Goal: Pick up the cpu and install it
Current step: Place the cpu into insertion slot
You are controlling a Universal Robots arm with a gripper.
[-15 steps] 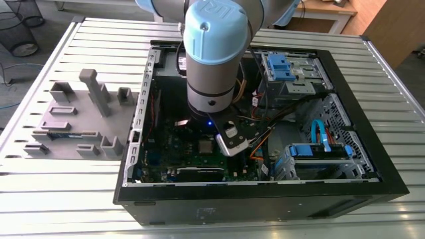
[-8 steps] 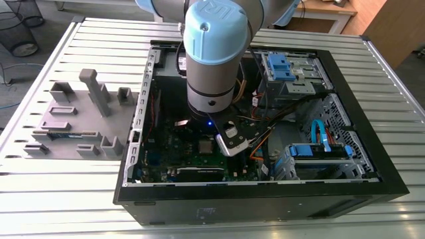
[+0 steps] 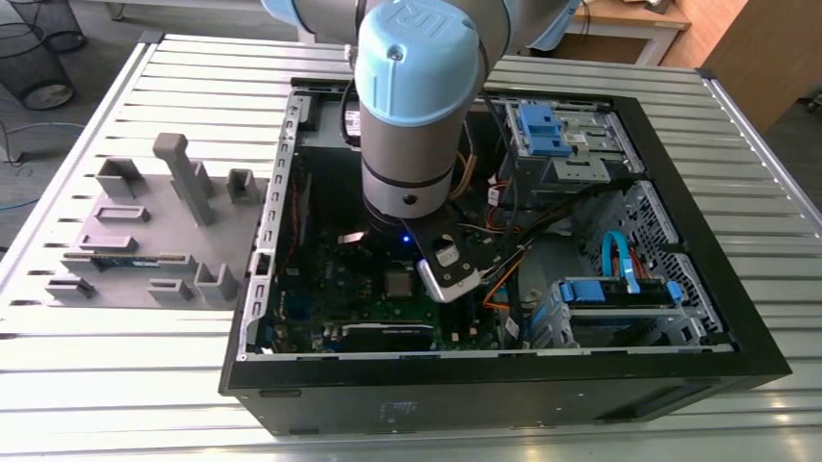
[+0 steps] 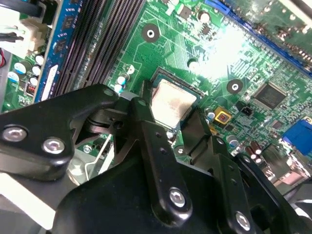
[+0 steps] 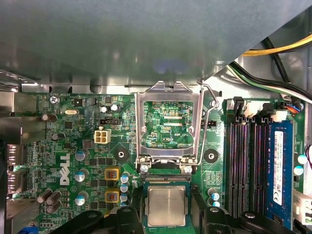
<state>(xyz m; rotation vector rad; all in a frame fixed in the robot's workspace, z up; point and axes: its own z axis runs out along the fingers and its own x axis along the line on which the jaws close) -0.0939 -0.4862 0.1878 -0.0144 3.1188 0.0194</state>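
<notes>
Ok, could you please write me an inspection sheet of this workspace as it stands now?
surface: slatted metal table carrying the open computer case.
job's things: cpu lies flat in its socket on the motherboard; the socket's metal frame stands swung open.
clutter: grey fixture tray beside the case, on the exterior view's left.
grippers: claw low at the cpu; whether it grips cannot be told.
cables: blue cable and yellow cable inside the case, away from the socket.
surroundings: wire bin on the floor; wooden desk.
</notes>
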